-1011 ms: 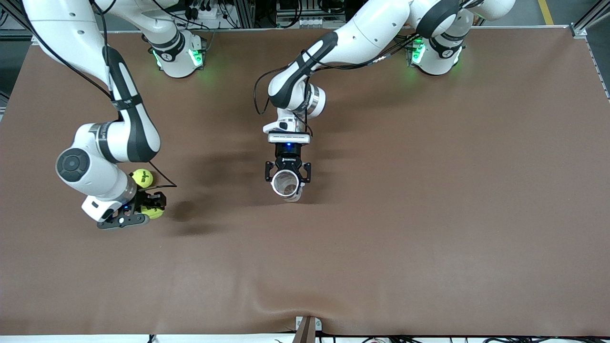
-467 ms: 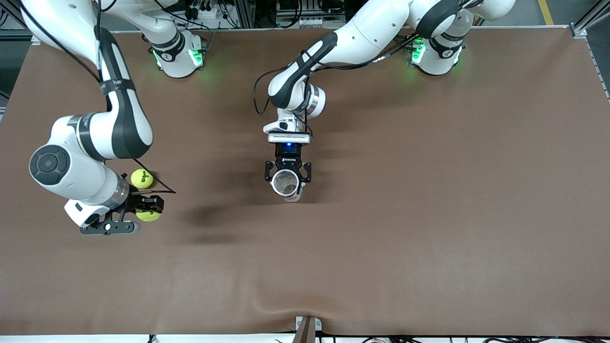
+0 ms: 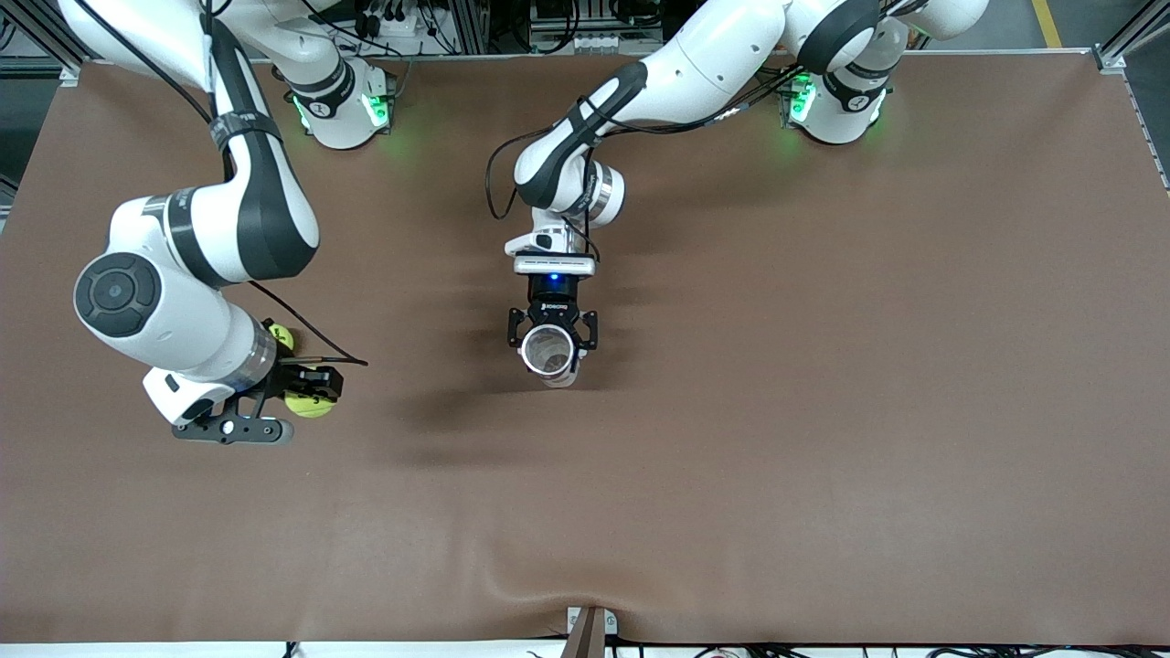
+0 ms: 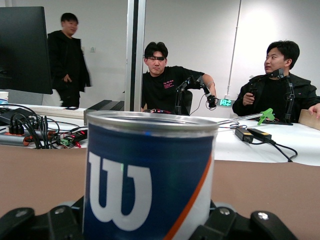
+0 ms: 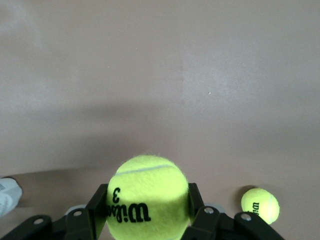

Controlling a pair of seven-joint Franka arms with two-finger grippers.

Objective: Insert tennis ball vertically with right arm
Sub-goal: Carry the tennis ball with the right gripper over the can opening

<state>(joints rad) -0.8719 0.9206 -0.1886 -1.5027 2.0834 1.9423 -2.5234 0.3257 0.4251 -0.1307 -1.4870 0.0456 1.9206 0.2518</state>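
1. Comparing with a second ago, the right gripper (image 3: 309,398) has risen off the brown table (image 3: 823,411) and shifted toward the middle, carrying its tennis ball (image 3: 311,403) along
2. That ball (image 5: 148,198), marked Wilson 3, sits clamped between the right gripper's fingers (image 5: 195,200), up in the air over the right arm's end of the table
3. A second tennis ball (image 3: 281,337) has stayed on the table; the right arm's wrist now hides most of it, and the right wrist view shows it lying on the mat below (image 5: 260,205)
4. The left gripper (image 3: 551,340) has not moved: it is at the table's middle with the upright Wilson ball can (image 3: 547,353) between its fingers (image 3: 590,331), the can's open mouth facing up; whether the fingers press the can or have slackened cannot be told
5. In the left wrist view the can (image 4: 147,175) fills the space between the fingers
6. Bare mat lies between the held ball and the can, and both are well away from every table edge
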